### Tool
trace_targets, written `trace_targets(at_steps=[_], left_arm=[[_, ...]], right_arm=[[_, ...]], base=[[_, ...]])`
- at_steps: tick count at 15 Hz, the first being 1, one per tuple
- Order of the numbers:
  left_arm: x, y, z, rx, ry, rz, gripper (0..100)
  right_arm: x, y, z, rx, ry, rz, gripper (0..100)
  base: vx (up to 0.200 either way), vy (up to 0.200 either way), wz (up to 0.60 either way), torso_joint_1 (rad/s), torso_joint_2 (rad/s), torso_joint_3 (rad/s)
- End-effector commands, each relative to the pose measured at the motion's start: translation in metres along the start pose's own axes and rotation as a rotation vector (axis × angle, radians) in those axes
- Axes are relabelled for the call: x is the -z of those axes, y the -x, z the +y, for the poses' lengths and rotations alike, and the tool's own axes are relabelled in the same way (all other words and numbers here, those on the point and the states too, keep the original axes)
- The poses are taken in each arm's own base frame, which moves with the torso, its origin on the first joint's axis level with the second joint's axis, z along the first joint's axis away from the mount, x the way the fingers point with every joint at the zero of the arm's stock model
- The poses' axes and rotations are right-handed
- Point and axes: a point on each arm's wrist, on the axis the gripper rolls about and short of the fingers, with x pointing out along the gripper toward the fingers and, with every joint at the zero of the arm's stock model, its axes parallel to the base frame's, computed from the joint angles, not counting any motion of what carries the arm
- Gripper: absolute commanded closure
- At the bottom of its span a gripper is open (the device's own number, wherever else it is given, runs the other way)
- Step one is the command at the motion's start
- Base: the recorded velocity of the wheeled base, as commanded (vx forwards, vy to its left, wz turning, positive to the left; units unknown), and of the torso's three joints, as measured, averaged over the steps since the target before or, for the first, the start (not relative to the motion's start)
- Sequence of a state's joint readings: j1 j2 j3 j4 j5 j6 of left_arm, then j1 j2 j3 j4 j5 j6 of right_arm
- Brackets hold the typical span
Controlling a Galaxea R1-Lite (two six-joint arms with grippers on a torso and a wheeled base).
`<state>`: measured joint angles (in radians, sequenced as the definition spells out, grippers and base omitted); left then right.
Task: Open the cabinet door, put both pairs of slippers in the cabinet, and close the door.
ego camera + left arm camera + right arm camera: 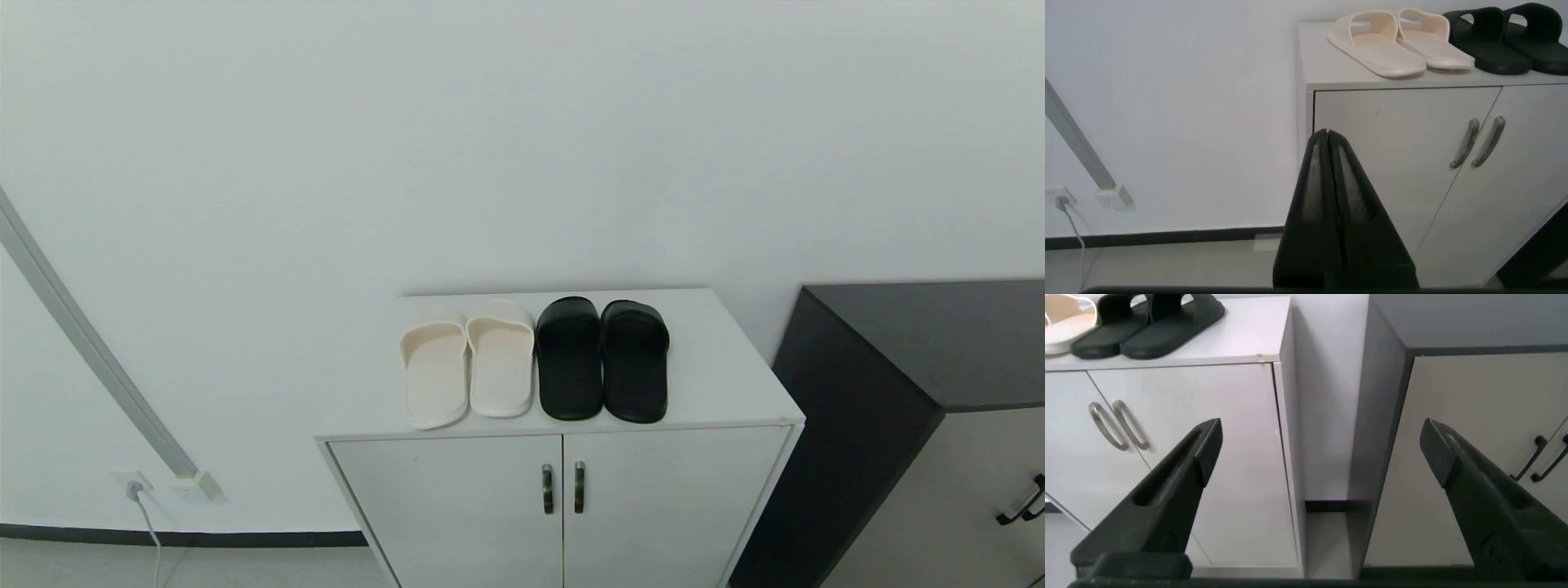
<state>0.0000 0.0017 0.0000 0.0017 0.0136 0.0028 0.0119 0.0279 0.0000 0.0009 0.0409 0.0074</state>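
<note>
wall (522, 147): plain white; trunking (82, 331): grey (slanting); socket (131, 483): cable plugged; dark cupboard (857, 425): right

white slippers (490, 371), black slippers (571, 367) atop closed cabinet (718, 384)

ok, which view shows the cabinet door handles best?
Left wrist view: both door handles are whole, near and unblocked. The head view shows them front-on but farther off. The right wrist view shows them at an oblique angle.

the white cabinet (735, 367) carries two pairs of slippers on its top, in one row, with the heels near the front edge and the toes toward the back edge. the cream pair (494, 367) lies on the left half of the top. the black pair (571, 367) lies just beside it, around the middle.
</note>
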Motion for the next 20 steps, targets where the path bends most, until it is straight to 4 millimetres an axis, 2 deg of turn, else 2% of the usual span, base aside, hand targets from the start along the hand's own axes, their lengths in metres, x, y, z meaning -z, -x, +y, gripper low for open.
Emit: trace_targets(at_steps=[1,3,4,5,6,7,9,12,13,14,15,16,20], left_arm=[[0.000,0.000,0.000,0.000,0.000,0.000,100],[0.000,0.000,0.000,0.000,-0.002,0.001,100],[0.000,0.000,0.000,0.000,-0.005,0.001,100],[0.000,0.000,0.000,0.000,-0.006,0.001,100],[0.000,0.000,0.000,0.000,-0.006,0.001,100],[0.000,0.000,0.000,0.000,-0.006,0.001,100],[0.000,0.000,0.000,0.000,-0.006,0.001,100],[0.000,0.000,0.000,0.000,-0.008,0.001,100],[0.000,0.000,0.000,0.000,-0.008,0.001,100],[0.000,0.000,0.000,0.000,-0.006,0.000,100],[0.000,0.000,0.000,0.000,-0.008,0.001,100],[0.000,0.000,0.000,0.000,-0.008,0.001,100],[0.000,0.000,0.000,0.000,-0.013,0.001,100]], right_arm=[[-0.001,-0.002,0.000,0.007,-0.017,0.026,0],[-0.002,0.002,0.000,0.017,0.006,-0.046,0],[-0.016,0.006,0.000,0.019,-0.010,-0.109,0],[-0.073,0.017,0.001,0.002,-0.120,-0.192,0],[-0.083,0.012,0.001,-0.003,-0.114,-0.125,0],[-0.084,0.001,0.000,-0.018,-0.092,-0.040,0],[-0.087,-0.033,0.001,-0.077,-0.079,0.148,0],[-0.100,-0.087,0.006,-0.170,-0.075,0.214,0],[-0.103,-0.095,0.008,-0.195,-0.071,0.215,0],[-0.113,-0.114,0.017,-0.238,-0.066,0.220,0],[-0.116,-0.123,0.025,-0.250,-0.052,0.238,0],[-0.117,-0.128,0.036,-0.267,-0.031,0.253,0],[-0.132,-0.141,0.106,-0.339,-0.056,0.260,0]], base=[[0.000,0.000,0.00,0.000,0.00,0.000],[0.000,0.000,0.00,0.000,0.00,0.000],[0.000,0.000,0.00,0.000,0.00,0.000],[0.000,0.000,0.00,0.000,0.00,0.000],[0.000,0.000,0.00,0.000,0.00,0.000],[0.000,0.000,0.00,0.000,0.00,0.000],[0.000,0.000,0.00,0.000,0.00,0.000],[0.000,0.000,0.00,0.000,0.00,0.000],[0.000,0.000,0.00,0.000,0.00,0.000],[0.000,0.000,0.00,0.000,0.00,0.000],[0.000,0.000,0.00,0.000,0.00,0.000],[0.000,0.000,0.00,0.000,0.00,0.000],[0.000,0.000,0.00,0.000,0.00,0.000]])
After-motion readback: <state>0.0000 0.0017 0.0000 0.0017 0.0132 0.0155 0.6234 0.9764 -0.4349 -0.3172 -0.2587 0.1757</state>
